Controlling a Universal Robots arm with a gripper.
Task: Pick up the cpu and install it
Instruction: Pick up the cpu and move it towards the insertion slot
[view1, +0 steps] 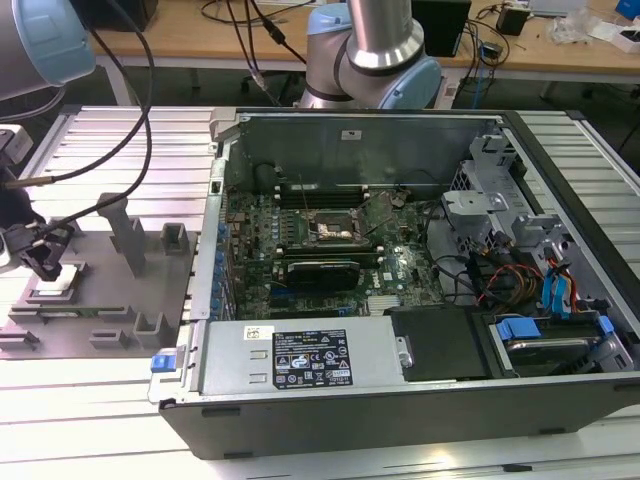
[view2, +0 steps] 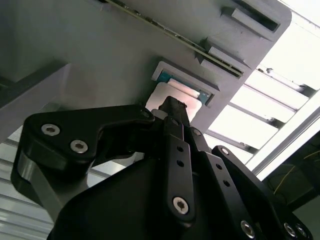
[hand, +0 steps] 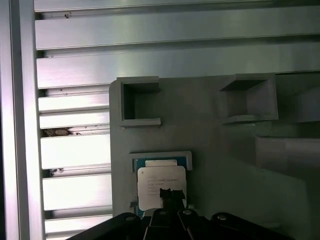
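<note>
Currently, gripper (view1: 45, 262): poised low over the gray holder plate (view1: 110, 300), its tip directly above the cpu (view1: 57, 287).
Jaws: drawn narrow, tips together in both wrist views, nothing between them.
Cpu: flat in a shallow square recess of the holder plate, pale top up; in the second wrist view the gripper (view2: 172, 106) tip overlaps one edge of the cpu (view2: 167, 91). Contact cannot be judged.
Holder plate: on the slotted metal table (view1: 100, 400), at 9 o'clock of the computer case (view1: 330, 420) in the exterior view.
Computer case: open, on its side; motherboard (view1: 260, 235) exposed.
Socket (view1: 333, 226): near the motherboard's middle, well apart from the cpu, at 3 o'clock of the gripper.
</note>
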